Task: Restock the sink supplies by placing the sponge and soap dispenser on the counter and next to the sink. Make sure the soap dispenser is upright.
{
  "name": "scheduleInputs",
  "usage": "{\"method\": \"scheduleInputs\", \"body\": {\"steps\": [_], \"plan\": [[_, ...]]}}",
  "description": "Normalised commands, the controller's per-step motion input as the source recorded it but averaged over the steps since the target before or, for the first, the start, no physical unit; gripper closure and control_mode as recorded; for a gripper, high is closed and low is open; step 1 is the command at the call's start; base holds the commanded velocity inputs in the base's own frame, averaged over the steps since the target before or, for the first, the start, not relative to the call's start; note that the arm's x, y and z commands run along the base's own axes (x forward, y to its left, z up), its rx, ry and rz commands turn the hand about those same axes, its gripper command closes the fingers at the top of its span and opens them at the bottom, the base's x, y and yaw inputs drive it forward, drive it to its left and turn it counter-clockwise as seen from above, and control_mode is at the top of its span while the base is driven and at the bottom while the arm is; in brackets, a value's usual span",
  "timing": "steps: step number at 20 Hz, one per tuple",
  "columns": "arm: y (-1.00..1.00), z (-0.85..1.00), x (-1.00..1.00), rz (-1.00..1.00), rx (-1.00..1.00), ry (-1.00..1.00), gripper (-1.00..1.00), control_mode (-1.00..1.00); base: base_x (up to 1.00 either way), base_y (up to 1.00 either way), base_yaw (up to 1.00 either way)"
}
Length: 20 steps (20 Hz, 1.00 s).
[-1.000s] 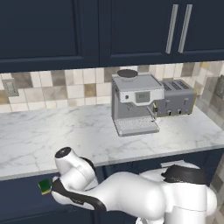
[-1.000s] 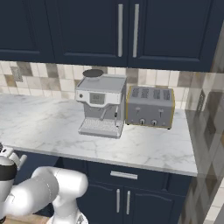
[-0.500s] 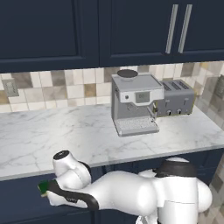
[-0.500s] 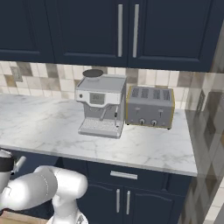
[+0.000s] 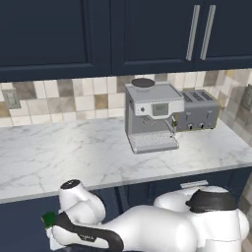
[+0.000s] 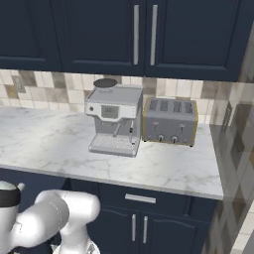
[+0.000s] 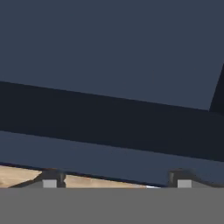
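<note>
My arm folds down low in front of the navy cabinets, under the edge of the counter [image 5: 74, 157]. A small green piece, which looks like the sponge [image 5: 47, 219], shows just left of my hand. Whether the hand touches it I cannot tell. In the hand view my gripper [image 7: 114, 179] is open. Its fingertips [image 7: 50, 179] stand far apart with nothing between them, facing a dark blue cabinet face above a strip of wood floor. The soap dispenser and the sink are out of view.
A silver coffee machine [image 5: 150, 115] and a toaster [image 5: 199, 110] stand at the back right of the counter [image 6: 163, 168]. Navy wall cabinets [image 6: 144, 34] hang above. Base cabinet doors with silver handles [image 6: 139, 228] sit below, and a tiled side wall [image 6: 233, 149] closes the right end.
The arm has sunk a little lower in front of the cabinets, and the green piece went down with the hand. Nothing on the counter has moved.
</note>
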Motion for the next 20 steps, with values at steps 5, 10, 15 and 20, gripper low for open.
{"method": "scheduleInputs", "body": {"steps": [5,10,15,20], "plan": [[-0.19,0.22,-0.12,0.00,0.06,-0.02,-1.00,-1.00,0.00,0.00,0.00],[-0.03,0.56,0.98,0.00,0.04,0.00,-1.00,-1.00,0.00,0.00,0.00],[0.15,0.04,0.99,-0.01,-0.01,0.00,-1.00,-1.00,0.00,0.00,0.00],[0.57,-0.59,0.73,0.00,-0.14,0.00,-1.00,-1.00,0.00,0.00,0.00]]}}
